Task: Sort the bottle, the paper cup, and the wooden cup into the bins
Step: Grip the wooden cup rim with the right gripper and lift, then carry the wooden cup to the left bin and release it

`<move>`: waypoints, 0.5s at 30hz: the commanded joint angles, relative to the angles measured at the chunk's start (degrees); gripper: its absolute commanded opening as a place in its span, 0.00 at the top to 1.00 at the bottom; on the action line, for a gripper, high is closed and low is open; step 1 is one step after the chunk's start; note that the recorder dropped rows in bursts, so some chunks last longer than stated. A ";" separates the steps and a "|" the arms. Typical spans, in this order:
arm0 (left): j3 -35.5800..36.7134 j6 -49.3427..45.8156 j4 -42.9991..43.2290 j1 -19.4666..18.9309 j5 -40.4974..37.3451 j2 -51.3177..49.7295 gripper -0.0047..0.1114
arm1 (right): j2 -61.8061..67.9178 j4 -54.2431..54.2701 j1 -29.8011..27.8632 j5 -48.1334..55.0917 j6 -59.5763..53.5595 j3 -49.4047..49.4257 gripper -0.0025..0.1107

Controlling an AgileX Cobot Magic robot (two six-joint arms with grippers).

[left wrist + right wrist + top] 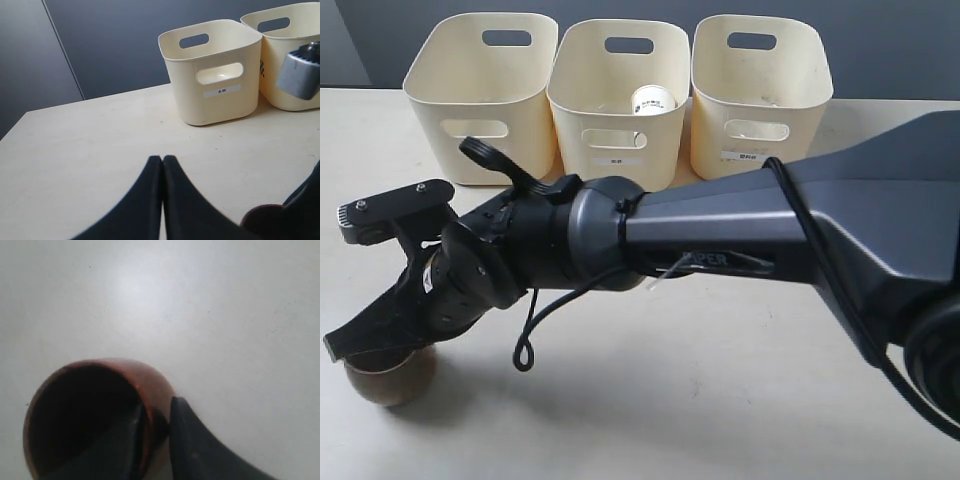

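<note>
The wooden cup stands on the table at the front left. My right gripper reaches across to it and is shut on its rim. In the right wrist view one finger sits inside the wooden cup and the other presses its outer wall, with the right gripper pinching the rim between them. The paper cup lies inside the middle bin. The bottle is out of view. My left gripper is shut with nothing in it, low over bare table.
Three cream bins stand in a row at the back: left bin, middle, and right bin. The right arm's dark body spans the table's middle. The left wrist view shows the left bin ahead.
</note>
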State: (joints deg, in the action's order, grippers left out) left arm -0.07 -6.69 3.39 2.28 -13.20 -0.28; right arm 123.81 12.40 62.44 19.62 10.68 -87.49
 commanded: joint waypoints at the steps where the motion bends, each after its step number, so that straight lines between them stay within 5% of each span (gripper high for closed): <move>1: 0.07 0.11 0.33 0.18 0.31 0.28 0.96 | -0.08 -0.83 -0.12 0.92 -0.02 -0.31 0.94; 8: 0.07 0.11 0.33 0.18 0.31 0.28 0.96 | -1.04 -5.50 -0.52 1.02 -0.02 -0.31 0.98; 15: 0.07 0.11 0.33 0.18 0.31 0.28 0.96 | -9.47 -5.59 -7.70 -0.54 0.83 -0.31 0.98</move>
State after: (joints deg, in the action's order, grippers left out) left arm -0.07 -6.69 3.39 2.28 -13.20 -0.28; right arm 117.33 7.14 56.52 21.54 11.25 -87.49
